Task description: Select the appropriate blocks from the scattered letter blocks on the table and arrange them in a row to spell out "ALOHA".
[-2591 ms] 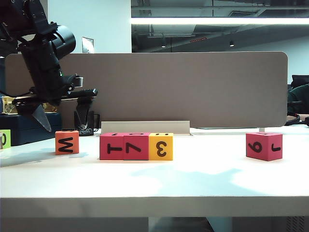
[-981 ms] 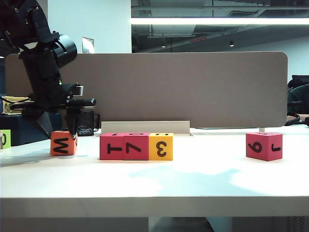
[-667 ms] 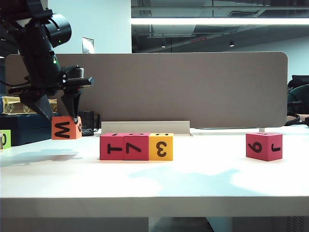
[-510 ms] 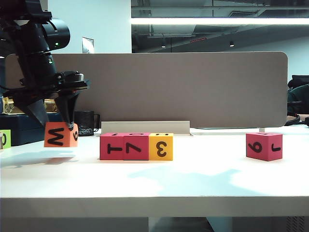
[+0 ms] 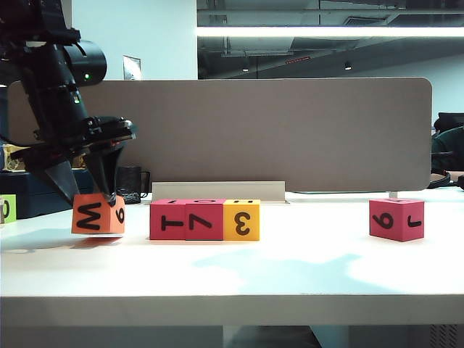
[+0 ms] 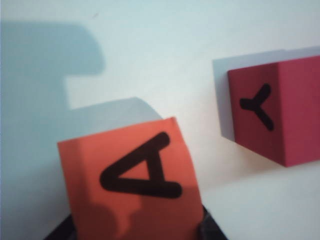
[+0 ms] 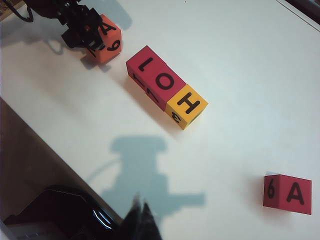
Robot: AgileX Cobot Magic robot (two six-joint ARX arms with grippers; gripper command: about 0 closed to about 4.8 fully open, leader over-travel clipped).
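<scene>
Exterior view: left gripper (image 5: 90, 199) points down at the left of the table (image 5: 290, 272), fingers clamped on the orange block (image 5: 98, 216). The block sits slightly tilted, at or just above the tabletop; contact cannot be told. Its front face shows a sideways "M"-like mark, its side a "9" or "6". Just to its right, with a small gap, three blocks stand in a touching row: pink (image 5: 167, 220), pink (image 5: 204, 220), yellow (image 5: 241, 220). A fourth pink block (image 5: 396, 218) stands alone, well apart at the right. A lime-green cube (image 5: 7, 209) shows at the left frame edge. A black mug (image 5: 131, 184) stands behind the orange block, before the grey-brown divider (image 5: 290, 130).

Left wrist view: the orange block (image 6: 131, 184) fills the lower frame, top face "A", dark fingers at its two lower sides. A pink block (image 6: 277, 112) with a "Y"-like mark lies near it, not touching.

Right wrist view: right gripper (image 7: 141, 221) hangs above the table's near edge, fingertips together, holding nothing. Row tops read "L" (image 7: 148, 64), "O" (image 7: 165, 82), "H" (image 7: 187, 104). The left gripper (image 7: 80, 27) holds the orange block (image 7: 106, 37) just beyond the "L" end. The lone pink block (image 7: 288, 193) shows "A" on top, "6" on its side.
</scene>
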